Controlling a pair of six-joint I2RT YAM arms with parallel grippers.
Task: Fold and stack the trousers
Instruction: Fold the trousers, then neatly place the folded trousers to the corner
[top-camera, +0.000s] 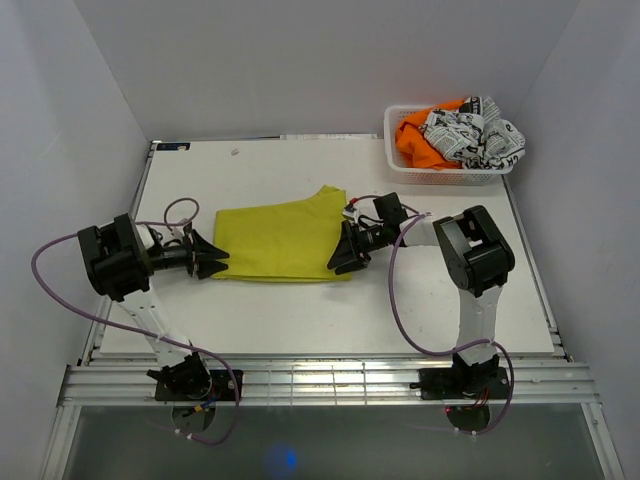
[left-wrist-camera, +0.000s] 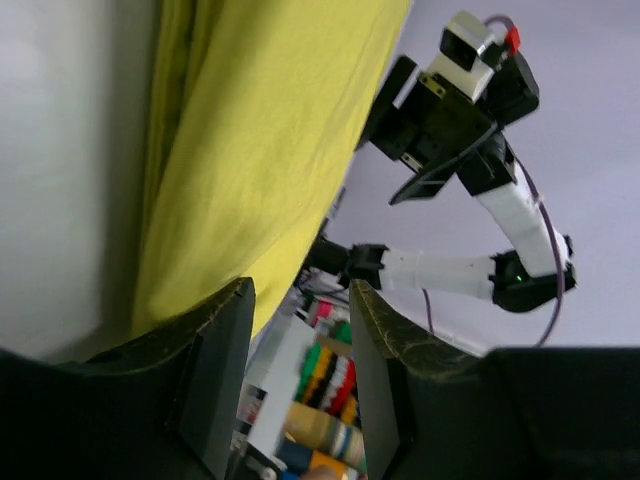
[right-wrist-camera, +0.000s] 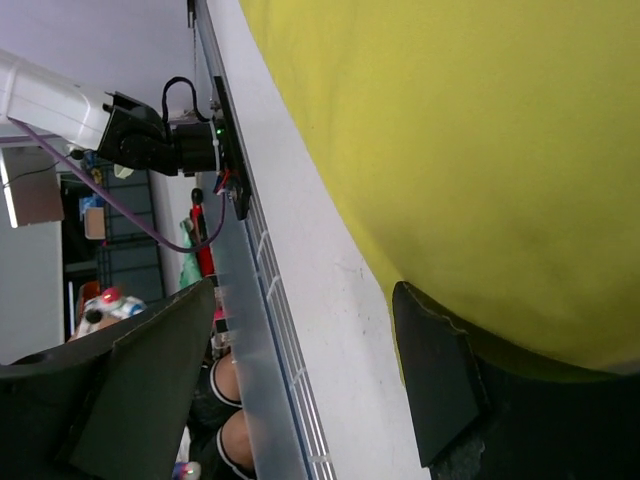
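Since a fold in cloth this wide wants a hold at two corners at once, I read the left end effector (top-camera: 212, 260) and the right end effector (top-camera: 345, 255) as set on purpose at opposite ends of the mustard-yellow cloth trousers (top-camera: 280, 240). One is at the near left corner, the other at the near right corner. Both are spread and pinch nothing. In the left wrist view the dark fingers (left-wrist-camera: 222, 360) stand apart, with the cloth's edge just ahead and one finger overlapping it. In the right wrist view the fingers (right-wrist-camera: 440, 385) gape wide, and one sits at the cloth's rim; whether it is under the rim or only against it, I cannot tell.

The trousers lie flat on the white tabletop (top-camera: 300, 320), doubled into a rough rectangle between my two end effectors, with a small flap poking out at the far right corner. I judge the folding to be partway done, with at least one more fold and the stacking left. The low, sideways approach suits sliding a finger beneath an edge. The risk I see is catching only the top layer, so the bundle opens when lifted.

Well beyond the trousers' far right corner stands a white plastic mesh basket (top-camera: 440, 178) holding an orange garment (top-camera: 415, 140) and a black-and-white printed cloth (top-camera: 480, 135), neither of them my concern.
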